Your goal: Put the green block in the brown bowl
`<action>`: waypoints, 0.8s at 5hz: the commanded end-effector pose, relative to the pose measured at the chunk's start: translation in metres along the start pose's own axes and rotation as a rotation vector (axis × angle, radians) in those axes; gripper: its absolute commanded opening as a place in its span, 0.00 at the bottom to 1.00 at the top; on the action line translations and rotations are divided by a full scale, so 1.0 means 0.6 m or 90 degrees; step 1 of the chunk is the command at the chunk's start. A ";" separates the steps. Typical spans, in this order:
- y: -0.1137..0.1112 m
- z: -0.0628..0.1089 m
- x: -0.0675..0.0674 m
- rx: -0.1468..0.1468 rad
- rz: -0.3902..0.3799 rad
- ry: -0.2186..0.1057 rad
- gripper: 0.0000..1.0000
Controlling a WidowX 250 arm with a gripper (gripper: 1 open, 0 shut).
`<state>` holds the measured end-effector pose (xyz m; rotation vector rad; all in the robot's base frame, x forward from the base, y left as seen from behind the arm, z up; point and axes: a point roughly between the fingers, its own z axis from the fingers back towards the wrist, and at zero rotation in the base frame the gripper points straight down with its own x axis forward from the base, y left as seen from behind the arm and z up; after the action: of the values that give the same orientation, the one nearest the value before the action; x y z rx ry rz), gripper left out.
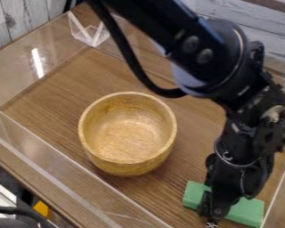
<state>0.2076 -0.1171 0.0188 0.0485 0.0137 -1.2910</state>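
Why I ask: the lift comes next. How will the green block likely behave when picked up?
The green block looks matte and foam-like, so probably light and slightly squashy. Flat-sided, it shouldn't roll. The gripper is shut on it.

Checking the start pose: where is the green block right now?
The green block lies on the wooden table at lower right, under the gripper, right of the brown bowl.
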 end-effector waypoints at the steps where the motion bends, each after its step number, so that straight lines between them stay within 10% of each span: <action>1: 0.006 -0.003 -0.007 0.000 0.011 0.006 0.00; 4: 0.007 -0.001 -0.010 0.000 0.016 0.010 0.00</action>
<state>0.2075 -0.1141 0.0188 0.0523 0.0272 -1.2812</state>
